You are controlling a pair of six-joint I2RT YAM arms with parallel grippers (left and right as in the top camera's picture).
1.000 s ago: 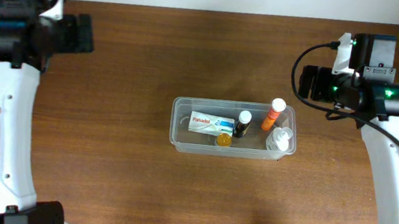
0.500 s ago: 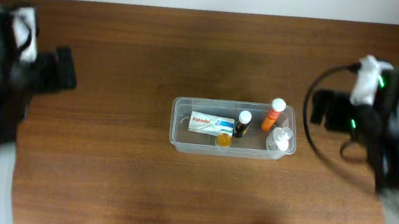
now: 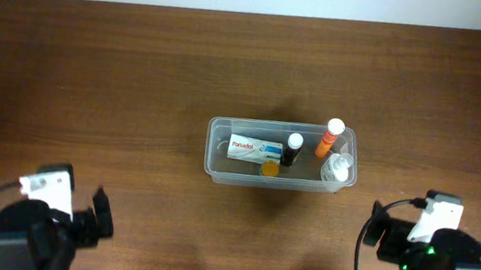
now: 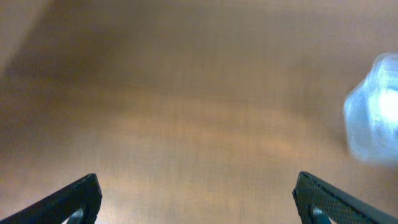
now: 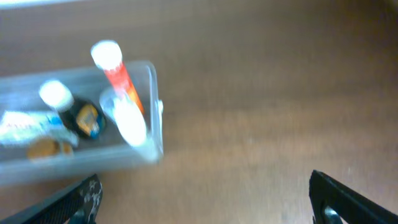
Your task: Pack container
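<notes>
Though blurred, container (image 5: 112, 155) (seemingly packed) rests.

The overhead view is evenly and softly lit and sharp; faint shadows are cast around the container (image 3: 213, 150) on the table (image 3: 138, 78). Both wrist views are smeared by blur: the left is reduced to warm brown haze with a pale blotch (image 4: 373, 109), the right is softened throughout.

Empty left pincer (image 4: 199, 198) spread wide, empty right pincer (image 5: 205, 194) likewise
</notes>
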